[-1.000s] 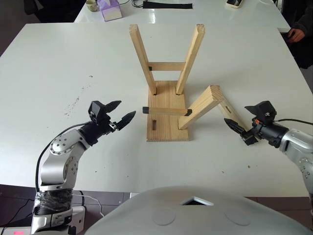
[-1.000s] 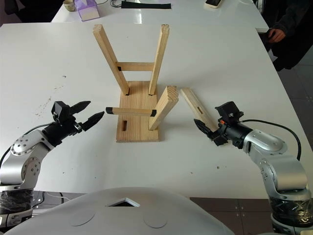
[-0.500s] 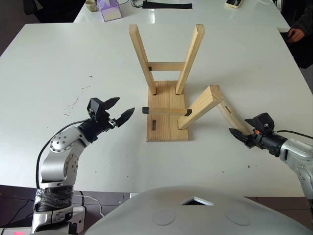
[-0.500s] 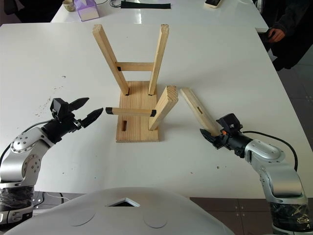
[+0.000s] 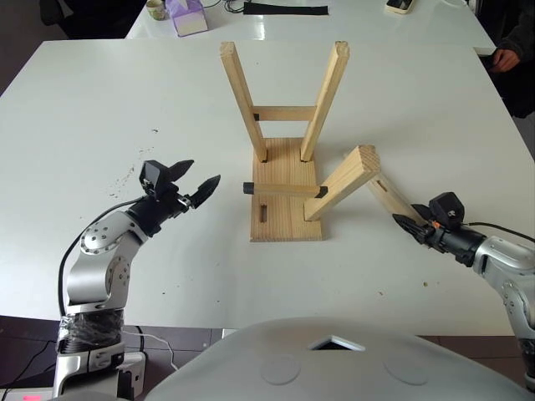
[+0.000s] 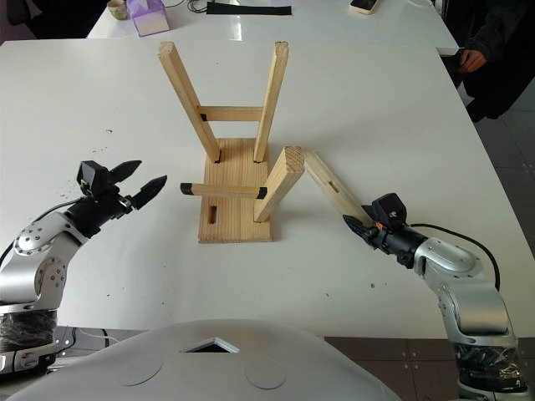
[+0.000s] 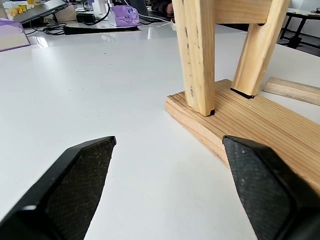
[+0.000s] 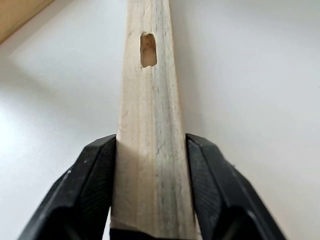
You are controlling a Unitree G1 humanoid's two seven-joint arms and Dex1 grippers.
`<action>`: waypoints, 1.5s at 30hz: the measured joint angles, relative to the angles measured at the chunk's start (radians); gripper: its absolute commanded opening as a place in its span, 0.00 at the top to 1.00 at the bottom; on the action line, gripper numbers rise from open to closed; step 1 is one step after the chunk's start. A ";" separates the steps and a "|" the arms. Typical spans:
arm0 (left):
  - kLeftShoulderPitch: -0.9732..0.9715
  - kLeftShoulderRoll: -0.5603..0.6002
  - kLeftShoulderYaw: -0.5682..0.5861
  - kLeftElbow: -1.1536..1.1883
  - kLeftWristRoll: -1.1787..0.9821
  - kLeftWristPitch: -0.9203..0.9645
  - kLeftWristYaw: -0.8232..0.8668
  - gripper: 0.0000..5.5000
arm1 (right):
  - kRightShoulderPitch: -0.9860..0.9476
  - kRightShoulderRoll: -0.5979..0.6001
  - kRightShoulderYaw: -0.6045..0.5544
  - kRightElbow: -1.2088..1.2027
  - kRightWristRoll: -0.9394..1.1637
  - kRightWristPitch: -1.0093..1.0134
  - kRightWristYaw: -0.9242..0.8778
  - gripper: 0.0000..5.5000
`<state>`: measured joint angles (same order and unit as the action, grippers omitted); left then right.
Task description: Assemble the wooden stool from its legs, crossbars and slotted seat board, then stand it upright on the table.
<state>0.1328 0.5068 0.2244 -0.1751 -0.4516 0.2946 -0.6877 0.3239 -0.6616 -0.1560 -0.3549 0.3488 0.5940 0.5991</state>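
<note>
The slotted seat board (image 5: 286, 219) lies flat on the white table. Two legs (image 5: 241, 96) stand upright in it, joined by a crossbar (image 5: 284, 113). A third leg (image 5: 343, 180) leans over the board's right edge with a crossbar (image 5: 284, 190) sticking out leftward. A loose leg (image 6: 334, 188) lies on the table, its far end clear of the leaning leg. My right gripper (image 6: 355, 224) is shut on that leg's near end; the wrist view has both fingers (image 8: 97, 175) pressed on its sides below a mortise hole (image 8: 148, 49). My left gripper (image 5: 194, 182) hangs open left of the board (image 7: 260, 125).
A purple tissue box (image 5: 188, 15), a mug (image 5: 156, 8) and a black strip (image 5: 286, 10) sit on the far table. Dark specks (image 5: 125, 175) mark the surface left of my left gripper. Wide bare tabletop lies on both sides of the stool parts.
My right gripper dropped to the loose leg's near end and shut on it; the leg's far end moved slightly left. My left gripper drew back to the left, still open.
</note>
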 measured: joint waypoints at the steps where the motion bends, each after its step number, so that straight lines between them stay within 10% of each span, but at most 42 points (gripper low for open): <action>1: -0.020 0.000 0.017 0.005 -0.003 0.001 0.014 0.28 | -0.010 0.006 0.000 0.005 0.000 -0.001 -0.004 0.63; 10: -0.350 0.038 0.212 -0.135 -0.295 0.230 0.199 0.31 | -0.339 0.040 -0.183 0.072 0.164 -0.048 -0.003 0.63; 18: -0.491 0.066 0.113 -0.361 -0.606 0.387 0.174 0.40 | -0.615 0.009 -0.287 -0.080 0.756 0.174 0.020 0.63; 24: -0.604 0.073 0.084 -0.382 -0.912 0.445 0.159 0.24 | -0.699 -0.109 -0.246 -0.124 1.159 0.327 0.060 0.63; 32: -0.642 0.079 0.048 -0.354 -1.061 0.466 0.166 0.05 | -0.728 -0.136 -0.155 -0.147 1.187 0.344 0.106 0.63; 45: -0.568 0.152 0.039 -0.347 -1.107 0.514 0.021 0.05 | -0.728 -0.208 -0.088 -0.148 1.138 0.362 0.243 0.63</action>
<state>-0.4349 0.6587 0.2633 -0.5220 -1.5581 0.8083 -0.6667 -0.4045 -0.8692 -0.2438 -0.5024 1.4873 0.9562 0.8423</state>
